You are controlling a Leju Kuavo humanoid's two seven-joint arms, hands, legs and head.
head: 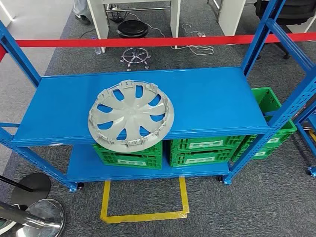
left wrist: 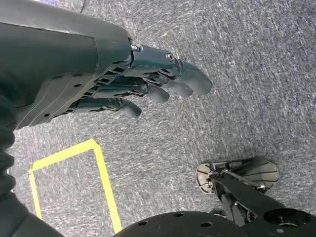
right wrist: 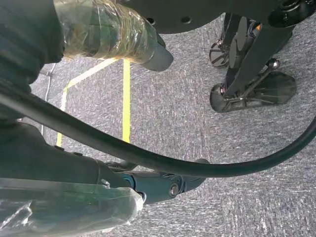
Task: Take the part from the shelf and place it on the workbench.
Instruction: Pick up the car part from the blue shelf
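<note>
The part is a silver-grey wheel cover (head: pixel 131 115) with spoke cut-outs. It lies flat on the top board of the blue shelf (head: pixel 216 96), left of centre, and its near rim overhangs the front edge. My left hand (left wrist: pixel 149 84) hangs over grey carpet in the left wrist view, fingers stretched out and a little apart, holding nothing. Low over the carpet hangs my right hand (right wrist: pixel 152 183), its taped thumb (right wrist: pixel 111 37) spread away from the fingers and nothing between them; a black cable crosses in front of it.
Green crates (head: pixel 203 150) stand on the lower shelf board, with another (head: pixel 274 123) at the right end. Blue uprights (head: pixel 277 116) frame the shelf. A yellow tape square (head: pixel 143 216) marks the carpet in front. Red barrier tape (head: pixel 149 42) runs behind. Round stand bases (head: pixel 41 217) sit at the lower left.
</note>
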